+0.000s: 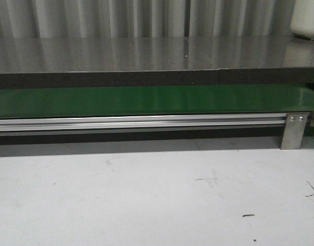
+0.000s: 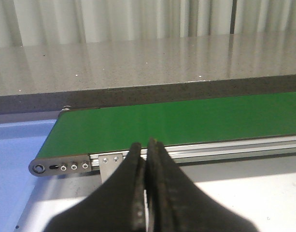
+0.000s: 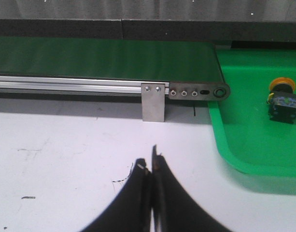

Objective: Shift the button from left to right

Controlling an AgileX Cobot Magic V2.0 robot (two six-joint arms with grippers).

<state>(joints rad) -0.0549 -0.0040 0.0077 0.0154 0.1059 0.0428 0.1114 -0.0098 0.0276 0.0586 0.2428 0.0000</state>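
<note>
The left gripper (image 2: 147,145) is pressed closed on nothing, hovering before the green conveyor belt (image 2: 186,121); the right gripper (image 3: 150,164) is likewise clenched empty. The button (image 3: 282,99) lies in the green tray (image 3: 244,145) at the belt's right end — well apart from both. No obstacle shows; open wide before approaching — descend squarely over its cap.

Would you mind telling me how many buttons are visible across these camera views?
1. The button shows only in the right wrist view, lying in the green tray just past the conveyor's end. The front and left wrist views show none; more could lie outside the frames.
</note>
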